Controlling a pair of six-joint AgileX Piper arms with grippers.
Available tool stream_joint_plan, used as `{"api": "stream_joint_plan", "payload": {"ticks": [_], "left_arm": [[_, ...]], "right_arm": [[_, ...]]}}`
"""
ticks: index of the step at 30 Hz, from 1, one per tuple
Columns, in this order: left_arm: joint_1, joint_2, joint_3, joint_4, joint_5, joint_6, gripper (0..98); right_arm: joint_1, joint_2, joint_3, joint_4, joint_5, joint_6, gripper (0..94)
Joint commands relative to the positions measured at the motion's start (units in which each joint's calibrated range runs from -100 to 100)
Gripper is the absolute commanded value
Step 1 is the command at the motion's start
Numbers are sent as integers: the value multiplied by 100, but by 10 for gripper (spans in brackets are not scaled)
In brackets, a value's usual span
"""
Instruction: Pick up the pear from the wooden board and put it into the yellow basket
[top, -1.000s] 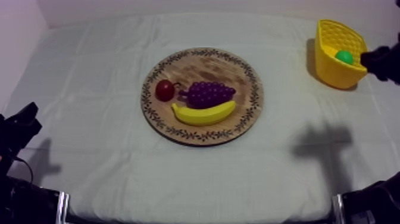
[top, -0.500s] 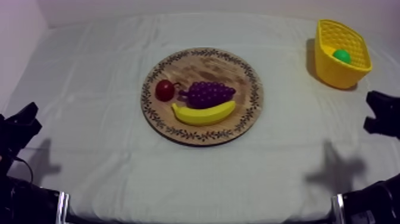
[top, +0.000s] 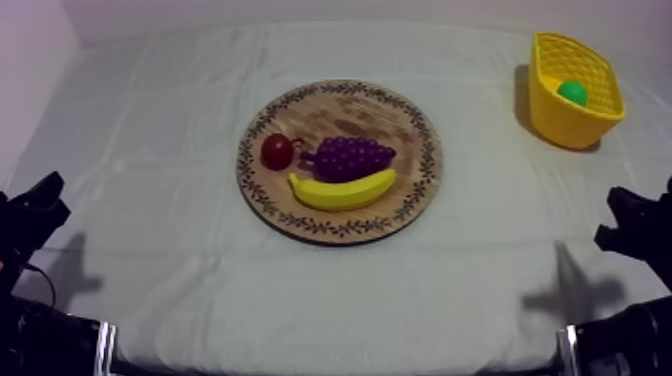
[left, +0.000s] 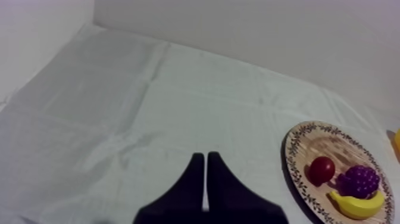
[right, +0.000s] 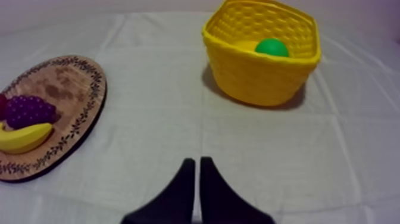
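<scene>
The green pear (top: 573, 93) lies inside the yellow basket (top: 590, 122) at the table's far right; in the right wrist view the pear (right: 272, 47) rests near the front wall of the basket (right: 262, 83). My right gripper (top: 612, 216) hangs low at the right edge, well in front of the basket, its fingers together as a narrow wedge (right: 196, 162) with nothing held. The left gripper (top: 52, 198) rests at the lower left, shut on nothing (left: 205, 157). In the middle lies the round wooden board (top: 340, 100).
The board holds a small red fruit (top: 277, 151), a bunch of grapes (top: 350, 157) and a banana (top: 342, 192). Bare cloth lies between board and basket and along the table's front.
My right arm has drawn back from beside the basket toward the lower right edge. The pear stays in the basket. The left arm is still.
</scene>
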Motion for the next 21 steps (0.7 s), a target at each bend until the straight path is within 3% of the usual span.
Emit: {"api": "stream_joint_plan", "payload": {"ticks": [1,9,21], "left_arm": [[-1,0,5,2,-1,-1,1],[-1,0,5,2,-1,-2,1],[-1,0,5,2,-1,-1,1]], "right_arm": [[-5,-11,25,29,-63,-8,3],[-4,-17,144,48,-611,1041,3],[-4,-17,152,49,-646,1062,3]]}}
